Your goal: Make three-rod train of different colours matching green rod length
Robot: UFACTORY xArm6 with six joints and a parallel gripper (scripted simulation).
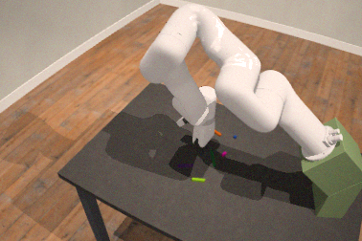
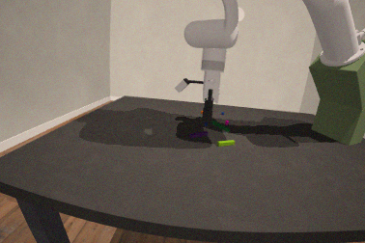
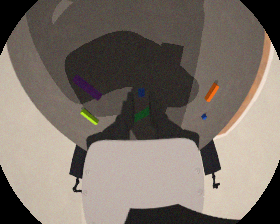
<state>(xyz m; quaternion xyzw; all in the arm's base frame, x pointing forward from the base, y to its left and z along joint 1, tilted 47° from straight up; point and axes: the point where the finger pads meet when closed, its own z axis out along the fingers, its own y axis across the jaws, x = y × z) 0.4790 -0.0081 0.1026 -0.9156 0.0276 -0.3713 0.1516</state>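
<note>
My gripper (image 1: 197, 144) (image 2: 208, 122) (image 3: 141, 98) points down low over the table, fingers a little apart, nothing held. A small blue rod (image 2: 207, 124) (image 3: 141, 92) shows between its fingertips in the wrist view. The green rod (image 1: 213, 159) (image 2: 221, 126) (image 3: 141, 114) lies in shadow, partly hidden by the fingers in the wrist view. A magenta rod (image 1: 224, 153) (image 2: 227, 122) lies beside it. A purple rod (image 1: 185, 165) (image 2: 198, 134) (image 3: 87, 87) and a lime rod (image 1: 198, 180) (image 2: 226, 143) (image 3: 89, 116) lie apart. An orange rod (image 1: 217, 133) (image 2: 202, 112) (image 3: 212, 92) lies across from them.
A second blue rod (image 1: 235, 137) (image 2: 222, 113) (image 3: 204, 116) lies near the orange one. The arm stands on a green base block (image 1: 335, 175) (image 2: 338, 99) at the right of the dark table (image 1: 144, 194) (image 2: 145, 181). The arm's shadow darkens the middle.
</note>
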